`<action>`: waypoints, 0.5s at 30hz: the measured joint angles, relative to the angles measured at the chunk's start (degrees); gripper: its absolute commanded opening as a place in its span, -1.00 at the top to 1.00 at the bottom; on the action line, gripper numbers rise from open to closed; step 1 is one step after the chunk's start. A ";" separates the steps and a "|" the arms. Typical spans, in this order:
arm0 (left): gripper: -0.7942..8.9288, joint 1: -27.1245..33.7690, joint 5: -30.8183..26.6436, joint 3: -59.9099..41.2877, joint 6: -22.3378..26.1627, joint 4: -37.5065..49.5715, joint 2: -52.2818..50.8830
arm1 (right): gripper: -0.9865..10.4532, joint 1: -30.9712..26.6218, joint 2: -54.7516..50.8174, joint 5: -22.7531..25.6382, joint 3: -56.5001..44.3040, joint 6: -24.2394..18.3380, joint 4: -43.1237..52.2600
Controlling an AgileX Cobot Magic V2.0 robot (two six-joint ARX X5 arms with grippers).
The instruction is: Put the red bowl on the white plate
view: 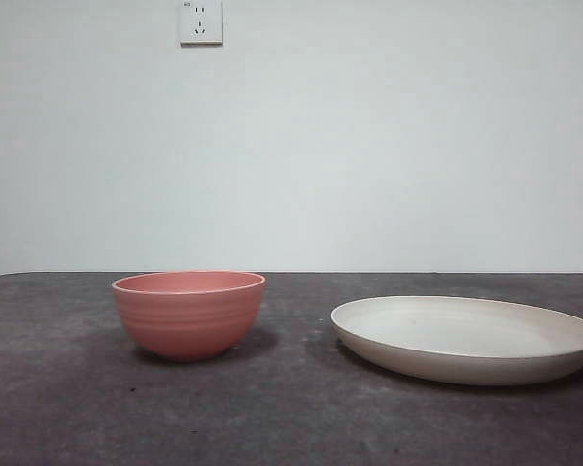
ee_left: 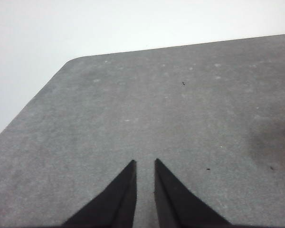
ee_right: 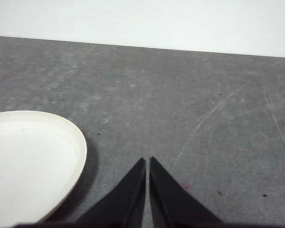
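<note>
The red bowl (view: 188, 317) stands upright and empty on the dark table, left of centre in the front view. To its right lies the white plate (view: 466, 342), empty, with a clear gap between the two. My left gripper (ee_left: 145, 162) hovers over bare tabletop near a rounded table corner, jaws slightly open, holding nothing. My right gripper (ee_right: 147, 159) is shut and empty, just beside the white plate (ee_right: 32, 156). Only a sliver of the bowl shows at the right edge of the left wrist view. Neither arm appears in the front view.
The grey table (view: 291, 427) ends at a white wall with a power socket (view: 200, 21) high up. The table's edge and rounded corner (ee_left: 76, 61) lie ahead of the left gripper.
</note>
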 measured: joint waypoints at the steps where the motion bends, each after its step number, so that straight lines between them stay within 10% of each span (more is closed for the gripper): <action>1: 0.70 0.00 0.00 0.00 -0.98 0.00 0.00 | 0.82 0.00 0.00 -0.02 0.00 0.46 0.00; 15: 0.75 0.00 0.02 0.00 -26.95 0.00 0.00 | 0.82 0.00 0.00 -2.01 0.00 18.05 0.83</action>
